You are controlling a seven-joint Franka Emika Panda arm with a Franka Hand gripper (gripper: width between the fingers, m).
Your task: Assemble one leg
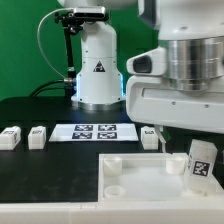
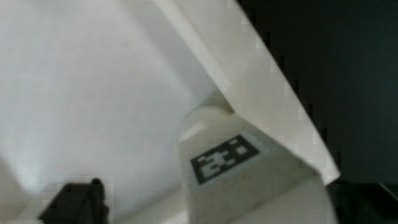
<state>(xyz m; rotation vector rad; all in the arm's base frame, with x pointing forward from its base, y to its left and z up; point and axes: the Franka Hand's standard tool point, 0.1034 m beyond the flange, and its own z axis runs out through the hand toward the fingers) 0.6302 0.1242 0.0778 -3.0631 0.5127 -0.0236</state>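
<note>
The leg [image 1: 200,161] is a small white square post with a black-and-white tag. It stands tilted at the right end of the large white panel [image 1: 135,180]. My gripper [image 1: 190,137] hangs directly over it. In the wrist view the leg [image 2: 240,165] lies between my two dark fingertips [image 2: 75,203]. A strip of panel shows between that fingertip and the leg, and the other fingertip is right beside the leg. The gripper [image 2: 222,203] is open around the leg. The panel [image 2: 89,90] fills most of the wrist view.
Two more white legs [image 1: 10,137] [image 1: 37,136] lie at the exterior view's left, and a third [image 1: 150,138] lies behind the panel. The marker board [image 1: 97,131] lies in front of the robot base [image 1: 98,70]. The panel has round corner holes [image 1: 113,162].
</note>
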